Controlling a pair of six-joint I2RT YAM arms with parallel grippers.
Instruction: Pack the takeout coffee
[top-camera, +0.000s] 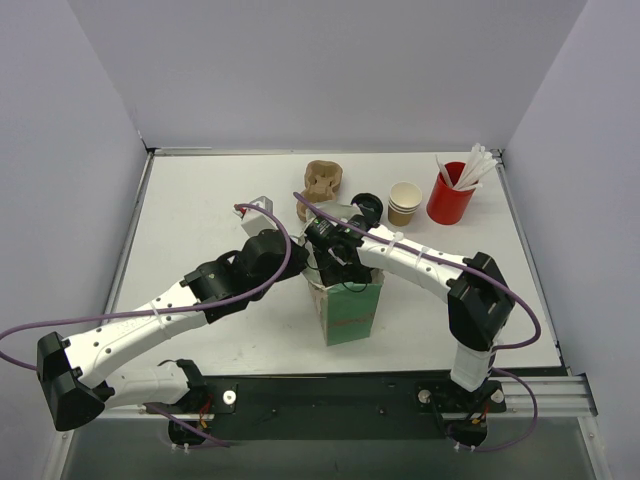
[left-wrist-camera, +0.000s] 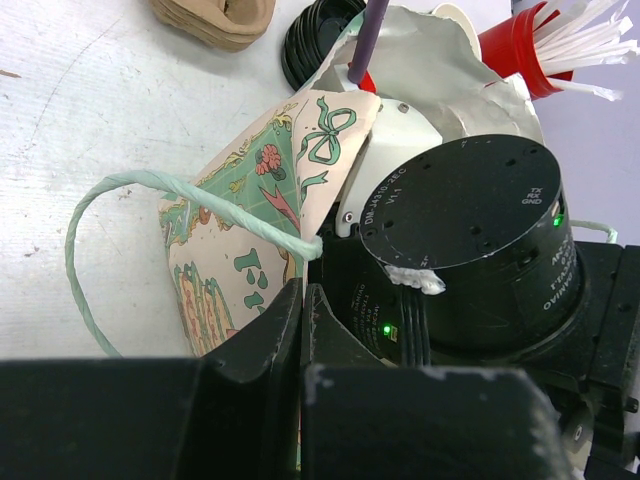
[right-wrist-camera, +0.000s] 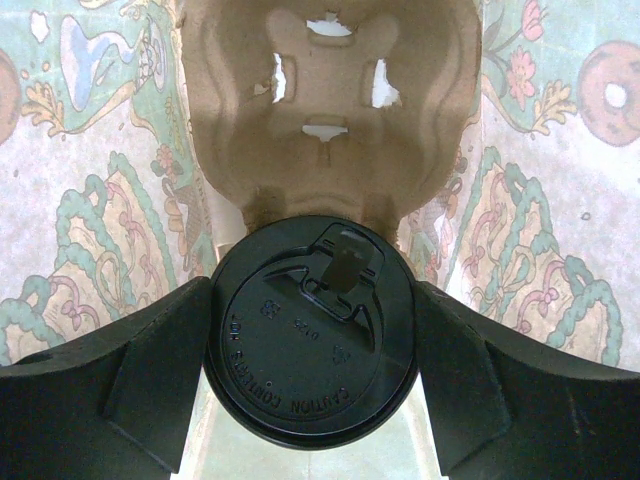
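The takeout coffee (right-wrist-camera: 312, 335) shows its round black lid in the right wrist view. My right gripper (right-wrist-camera: 312, 345) is shut on it, one finger (right-wrist-camera: 160, 370) against each side of the lid. It hangs inside the patterned green paper bag (top-camera: 352, 312), above a brown cup carrier (right-wrist-camera: 320, 100) that lies at the bag's bottom. My left gripper (left-wrist-camera: 302, 335) is shut on the rim of the bag's wall (left-wrist-camera: 240, 230), beside the mint rope handle (left-wrist-camera: 110, 200). The cup's paper body is hidden under the lid.
At the back of the table (top-camera: 200, 220) lie another brown carrier (top-camera: 324, 182), a stack of black lids (top-camera: 368, 208), stacked tan cups (top-camera: 404, 203) and a red cup with white sticks (top-camera: 448, 195). The right arm's wrist motor (left-wrist-camera: 470, 240) fills the bag mouth.
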